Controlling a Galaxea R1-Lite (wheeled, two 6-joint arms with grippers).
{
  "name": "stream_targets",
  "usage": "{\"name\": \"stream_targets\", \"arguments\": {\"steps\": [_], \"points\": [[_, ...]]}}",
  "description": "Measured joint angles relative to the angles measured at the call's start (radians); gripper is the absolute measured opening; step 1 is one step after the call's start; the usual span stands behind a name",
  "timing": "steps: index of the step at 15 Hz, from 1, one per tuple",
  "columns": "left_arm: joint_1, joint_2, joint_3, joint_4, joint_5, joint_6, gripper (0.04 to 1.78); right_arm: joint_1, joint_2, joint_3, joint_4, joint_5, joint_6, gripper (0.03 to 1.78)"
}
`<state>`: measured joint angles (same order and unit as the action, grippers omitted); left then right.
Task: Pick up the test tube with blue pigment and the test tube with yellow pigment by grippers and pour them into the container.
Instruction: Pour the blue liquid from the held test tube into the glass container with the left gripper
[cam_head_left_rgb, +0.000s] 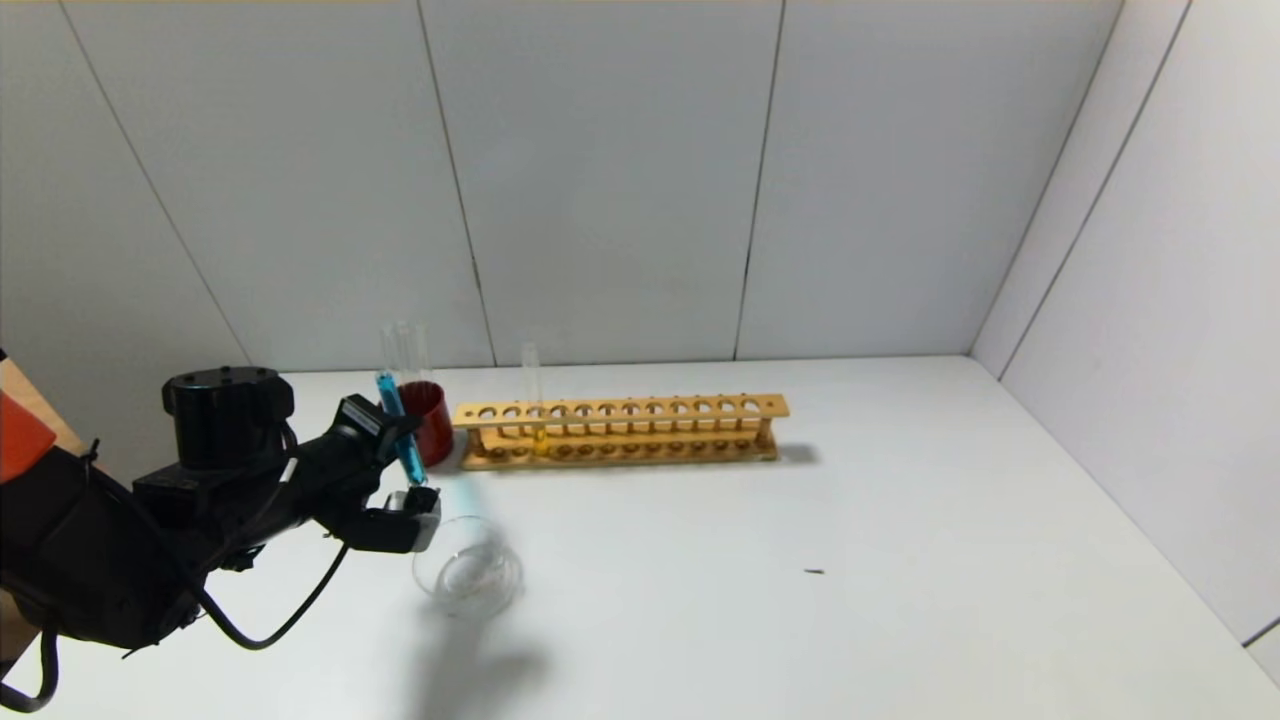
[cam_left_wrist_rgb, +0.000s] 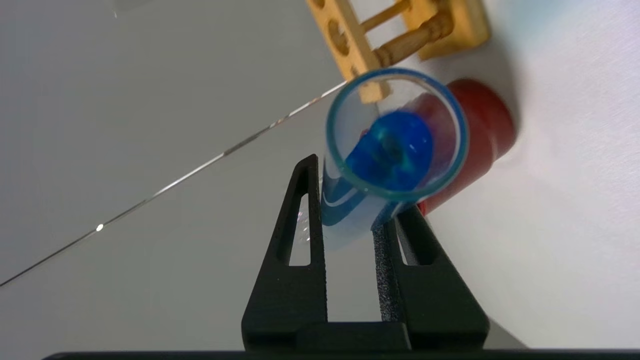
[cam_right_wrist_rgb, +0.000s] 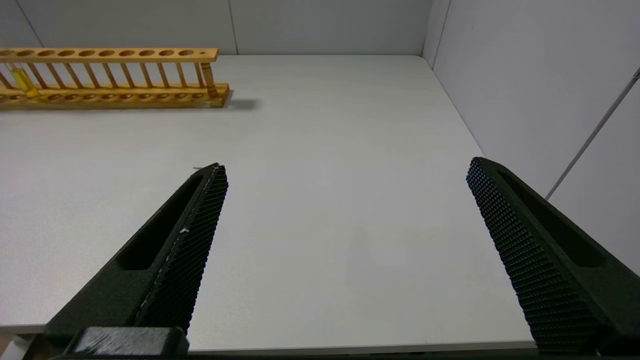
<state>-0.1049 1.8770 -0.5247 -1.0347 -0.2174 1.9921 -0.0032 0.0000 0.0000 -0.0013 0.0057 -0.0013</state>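
My left gripper (cam_head_left_rgb: 405, 470) is shut on the test tube with blue pigment (cam_head_left_rgb: 400, 430) and holds it nearly upright, slightly tilted, in front of the red cup. In the left wrist view the tube (cam_left_wrist_rgb: 395, 150) sits between the two black fingers (cam_left_wrist_rgb: 300, 240), its open mouth towards the camera. The clear glass container (cam_head_left_rgb: 468, 566) stands on the table just right of and nearer than the gripper. The test tube with yellow pigment (cam_head_left_rgb: 535, 400) stands upright in the wooden rack; it also shows in the right wrist view (cam_right_wrist_rgb: 22, 80). My right gripper (cam_right_wrist_rgb: 345, 175) is open and empty over bare table, out of the head view.
A long wooden rack (cam_head_left_rgb: 620, 430) with many holes stands at the back of the table. A dark red cup (cam_head_left_rgb: 428, 420) holding plain clear tubes (cam_head_left_rgb: 405, 350) is left of it. White walls close the back and right. A small dark speck (cam_head_left_rgb: 815, 572) lies on the table.
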Motion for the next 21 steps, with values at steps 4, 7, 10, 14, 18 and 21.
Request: {"name": "stream_targets", "arguments": {"steps": [4, 7, 10, 14, 18, 21], "points": [[-0.004, 0.015, 0.002, -0.019, 0.014, 0.001, 0.32, 0.0, 0.0, 0.0, 0.0, 0.0, 0.0, 1.75], [-0.012, 0.018, 0.01, -0.031, 0.029, 0.003, 0.32, 0.0, 0.0, 0.0, 0.0, 0.0, 0.0, 1.75], [-0.017, 0.018, 0.02, -0.054, 0.054, 0.005, 0.32, 0.0, 0.0, 0.0, 0.0, 0.0, 0.0, 1.75], [-0.023, 0.019, 0.026, -0.065, 0.072, 0.005, 0.32, 0.0, 0.0, 0.0, 0.0, 0.0, 0.0, 1.75], [-0.024, 0.019, 0.028, -0.065, 0.076, 0.005, 0.32, 0.001, 0.0, 0.0, 0.0, 0.0, 0.0, 1.75], [-0.024, 0.019, 0.029, -0.066, 0.079, 0.005, 0.32, 0.001, 0.0, 0.0, 0.0, 0.0, 0.0, 1.75]]}}
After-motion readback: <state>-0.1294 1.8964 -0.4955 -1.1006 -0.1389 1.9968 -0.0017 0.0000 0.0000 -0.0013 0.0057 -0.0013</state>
